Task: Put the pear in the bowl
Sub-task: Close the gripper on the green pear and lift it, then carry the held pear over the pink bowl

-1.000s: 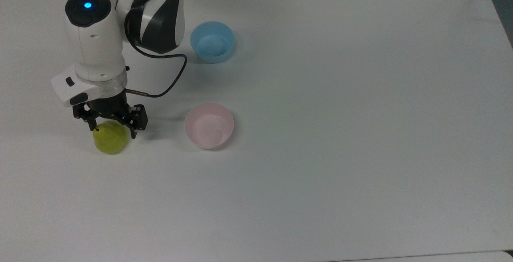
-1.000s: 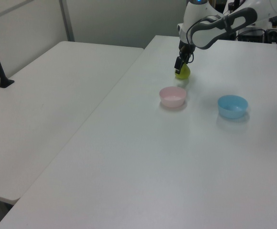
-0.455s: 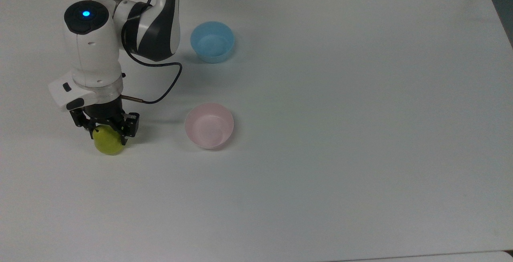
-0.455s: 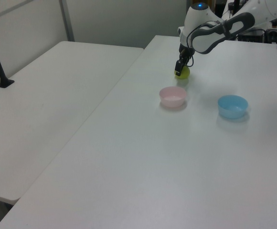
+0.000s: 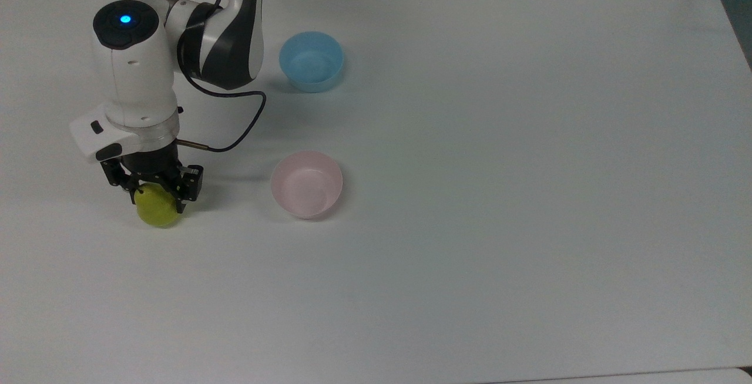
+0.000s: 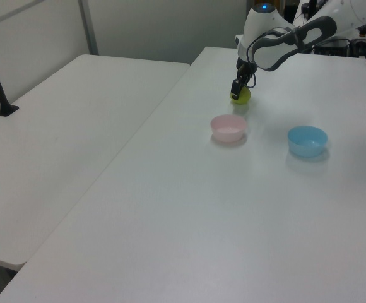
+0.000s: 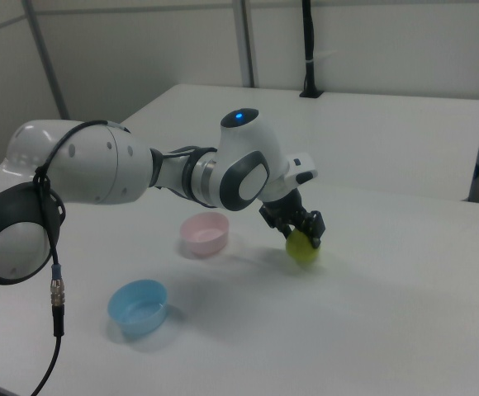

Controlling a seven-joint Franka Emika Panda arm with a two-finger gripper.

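The gripper [image 5: 156, 191] sat closed around the pear [image 5: 156, 210], fruit seemingly on the table [image 5: 470, 196] at the top view's left; lift and carry right to the empty pink bowl [image 5: 306, 184] remained.

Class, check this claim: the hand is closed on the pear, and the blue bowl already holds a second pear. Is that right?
Not quite. The hand is closed on the pear, but the blue bowl is empty, as the top view shows.
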